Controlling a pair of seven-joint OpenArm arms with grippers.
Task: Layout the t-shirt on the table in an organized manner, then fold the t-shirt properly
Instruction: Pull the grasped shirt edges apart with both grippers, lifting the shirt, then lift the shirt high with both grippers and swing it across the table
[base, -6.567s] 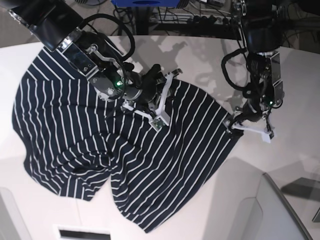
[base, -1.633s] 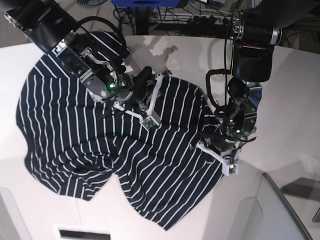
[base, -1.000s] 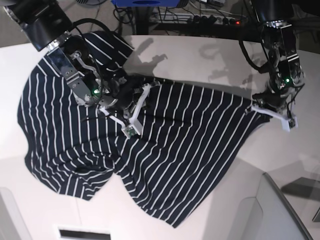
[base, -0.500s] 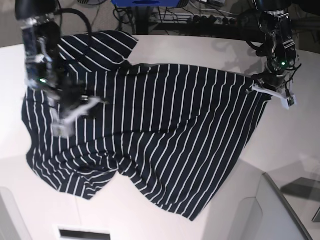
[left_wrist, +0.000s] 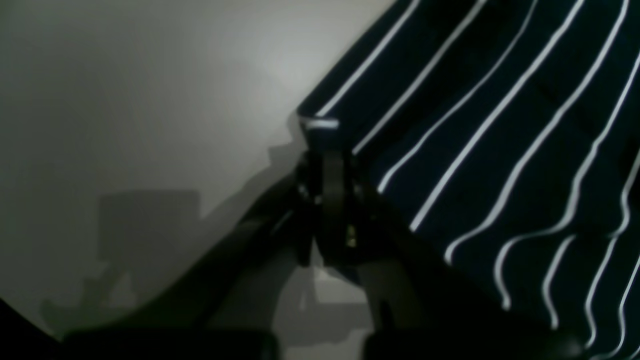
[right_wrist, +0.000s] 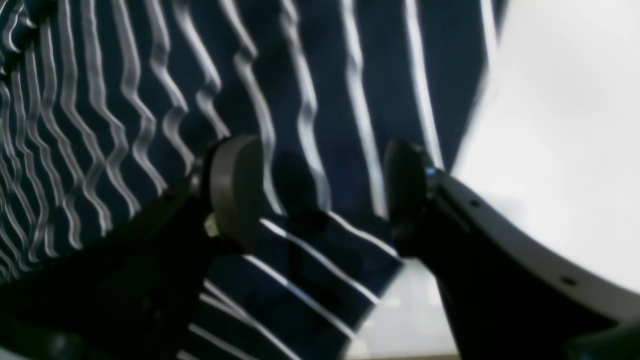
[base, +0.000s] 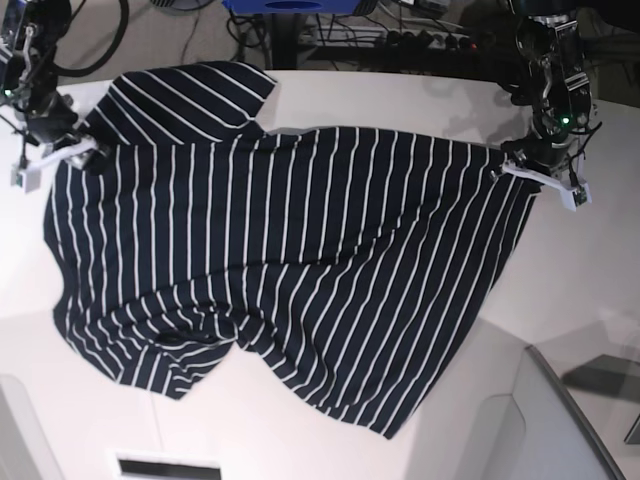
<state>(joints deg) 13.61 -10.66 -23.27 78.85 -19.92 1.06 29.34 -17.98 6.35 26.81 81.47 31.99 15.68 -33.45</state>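
Fingers (left_wrist: 327, 190) of the left gripper (left_wrist: 325, 165) are pressed together on a corner of the t-shirt (base: 290, 270), so that the dark fabric with its thin white stripes runs outward from the clamped hem toward the upper right of the left wrist view; the white table (left_wrist: 125, 75) lies bare on the other side of the fingers, with the gripper's shadow cast upon it. In the base view this left gripper (base: 545, 178) sits at the shirt's far right edge, fabric on its inner side and bare table (base: 400, 95) on its outer side. Fingers (right_wrist: 235, 190) of the right gripper (right_wrist: 320, 195) stand well apart with nothing between them; in the right wrist view striped cloth lies below and beyond the gap, the shirt's edge passes just outside the right-hand pad, and white table surface begins beyond that edge. In the base view the right gripper (base: 55, 155) is at the shirt's upper left edge, beside a sleeve-like flap; whether it touches the cloth cannot be told. Outward from both grippers, the t-shirt is spread across the middle of the table, mostly flat between the two arms, with wrinkled, overlapping folds along its near lower-left portion and a pointed corner reaching toward the near edge of the table.
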